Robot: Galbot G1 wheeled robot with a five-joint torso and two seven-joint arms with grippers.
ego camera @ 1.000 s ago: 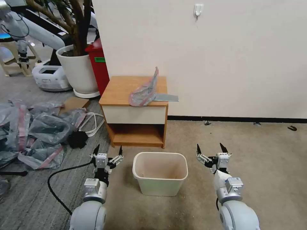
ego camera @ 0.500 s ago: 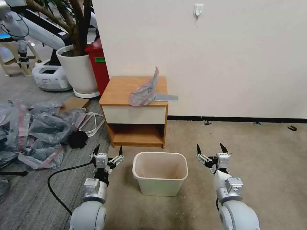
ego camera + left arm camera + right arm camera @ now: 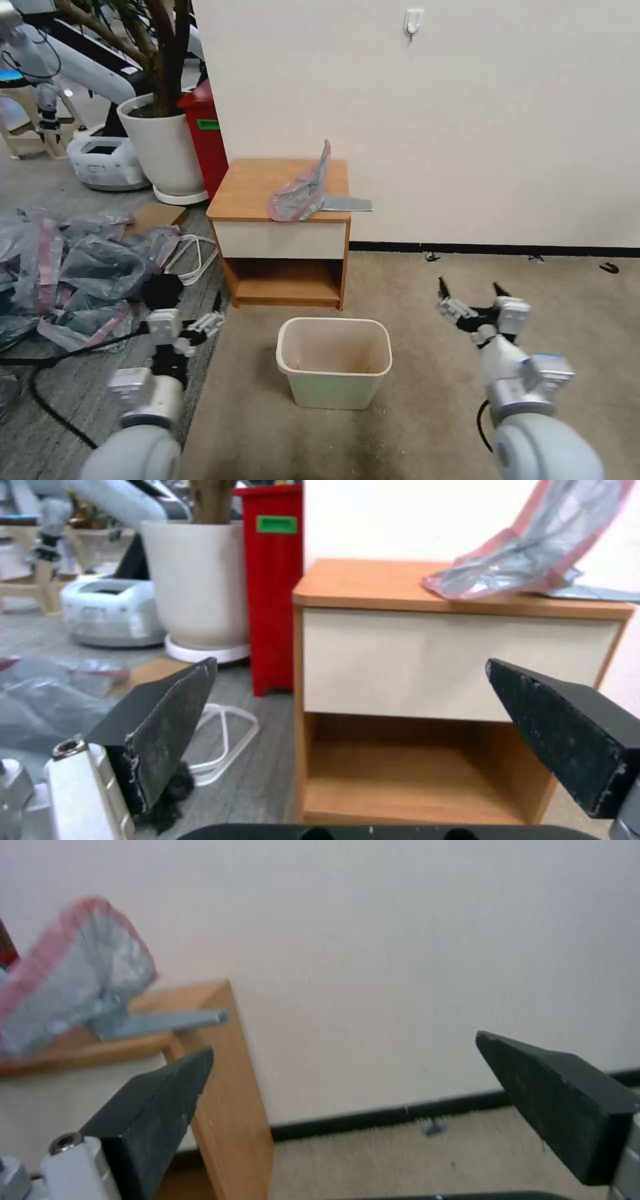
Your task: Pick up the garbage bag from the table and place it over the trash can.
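you're looking at a garbage bag point(image 3: 301, 191) of thin, crinkled translucent plastic, faintly glossy, with a pink band at its rim. the nightstand point(image 3: 260, 183) under it has a smooth wood-grain top with a soft sheen, and its drawer front point(image 3: 281, 239) is a matt cream panel. the trash can point(image 3: 333, 361) is smooth cream plastic, scuffed and dusty inside. the carpet point(image 3: 413, 287) before you is short, rough beige pile. your left gripper point(image 3: 347, 740) has matt black fingers point(image 3: 167, 720) with chipped, whitened edges; the right gripper point(image 3: 347, 1110) looks alike. both arms wear glossy grey-white shells.
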